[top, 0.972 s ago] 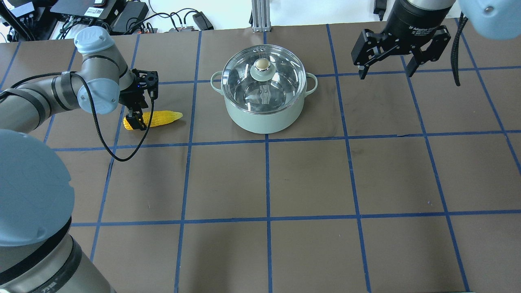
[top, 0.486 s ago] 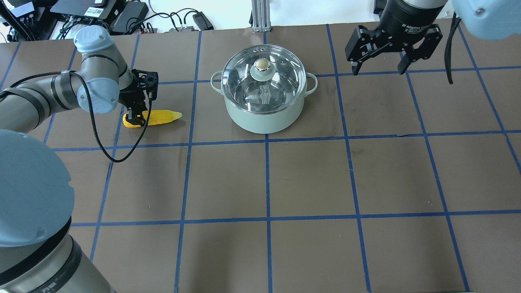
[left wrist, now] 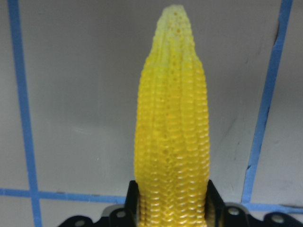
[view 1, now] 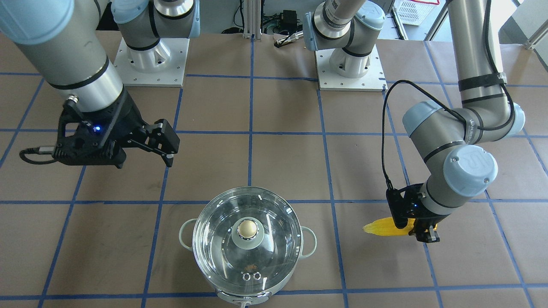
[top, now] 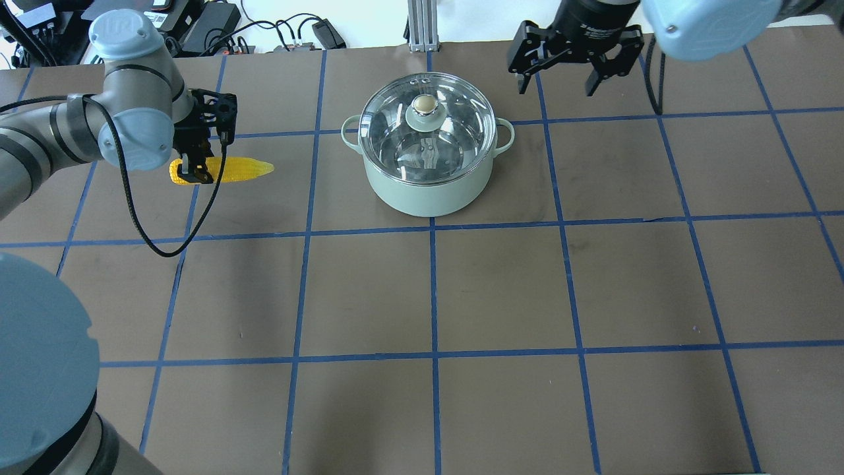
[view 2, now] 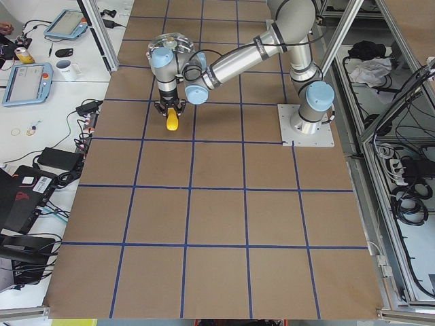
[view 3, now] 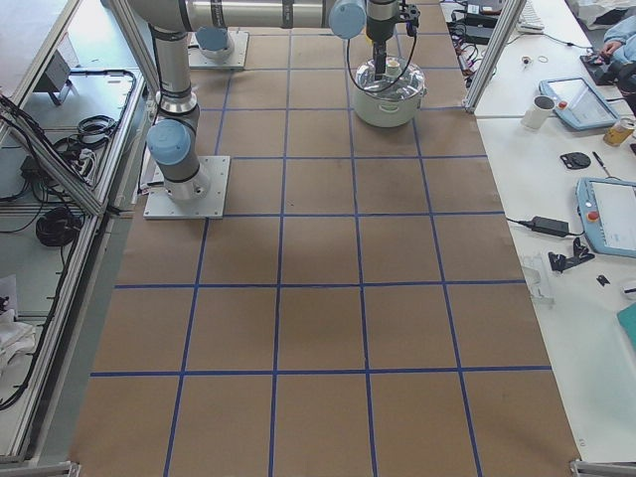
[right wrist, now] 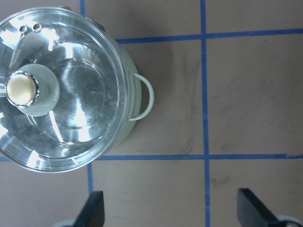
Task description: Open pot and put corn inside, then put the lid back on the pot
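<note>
Gripping the corn point(top: 234, 169) by its thick end in the left gripper point(top: 198, 175) — jaws drawn in to the width of the cob, pressing on both its sides at the bottom of the left wrist view. Holding it level, bright yellow along the body, pointing the paler tapered tip toward the pot point(top: 428, 191), well apart from it on the robot's left. Not resting on the table point(top: 501, 284) but hanging clear over it. Standing the pot upright on that brown table with its blue grid lines, toward the far edge from the robot, pale grey-green outside and shiny steel within. Wearing the lid point(top: 455, 132) squarely on the rim, closing the pot all round, with the cream-gold knob point(top: 424, 103) at the centre of the glass dome and the two vent holes point(top: 417, 80) on the side away from the robot. Hovering the right gripper point(top: 556, 82) off the pot's right side, raised clear of the lid and of the near loop handle point(top: 506, 135), touching neither — jaws spread wide, gripping nothing. Looking down in the right wrist view on the lid at upper left, framing brown table and a blue line between the two black fingertips point(right wrist: 92, 210) at the lower edge.
</note>
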Action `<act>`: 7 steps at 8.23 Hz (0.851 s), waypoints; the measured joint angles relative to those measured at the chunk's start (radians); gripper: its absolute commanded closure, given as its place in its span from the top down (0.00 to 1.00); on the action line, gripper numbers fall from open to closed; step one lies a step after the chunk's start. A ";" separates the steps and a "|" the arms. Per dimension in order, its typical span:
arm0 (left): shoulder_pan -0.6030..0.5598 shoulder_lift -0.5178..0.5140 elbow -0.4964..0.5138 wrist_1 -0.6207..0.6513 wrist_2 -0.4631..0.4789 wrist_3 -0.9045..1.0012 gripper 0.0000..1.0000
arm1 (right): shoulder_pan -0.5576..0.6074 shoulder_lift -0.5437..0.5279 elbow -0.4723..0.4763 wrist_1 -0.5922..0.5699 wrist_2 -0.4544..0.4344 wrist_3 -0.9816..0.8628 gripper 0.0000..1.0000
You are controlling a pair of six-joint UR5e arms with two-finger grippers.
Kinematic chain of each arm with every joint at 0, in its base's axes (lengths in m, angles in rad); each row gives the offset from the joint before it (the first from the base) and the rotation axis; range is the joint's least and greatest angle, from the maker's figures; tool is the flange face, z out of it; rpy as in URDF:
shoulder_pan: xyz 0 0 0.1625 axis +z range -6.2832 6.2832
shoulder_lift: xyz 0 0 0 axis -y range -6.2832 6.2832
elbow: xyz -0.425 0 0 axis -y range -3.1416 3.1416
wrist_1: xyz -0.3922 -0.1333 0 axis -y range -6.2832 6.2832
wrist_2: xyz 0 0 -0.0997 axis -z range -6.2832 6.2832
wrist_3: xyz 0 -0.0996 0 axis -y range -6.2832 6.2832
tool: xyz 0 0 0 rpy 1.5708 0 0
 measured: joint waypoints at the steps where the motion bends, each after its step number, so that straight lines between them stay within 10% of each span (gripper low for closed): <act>1: -0.001 0.042 0.001 -0.002 0.007 0.002 0.00 | 0.034 0.032 -0.006 -0.054 0.017 0.047 1.00; 7: -0.025 0.199 0.012 0.008 0.012 0.005 0.00 | 0.170 0.221 -0.027 -0.375 0.074 0.248 1.00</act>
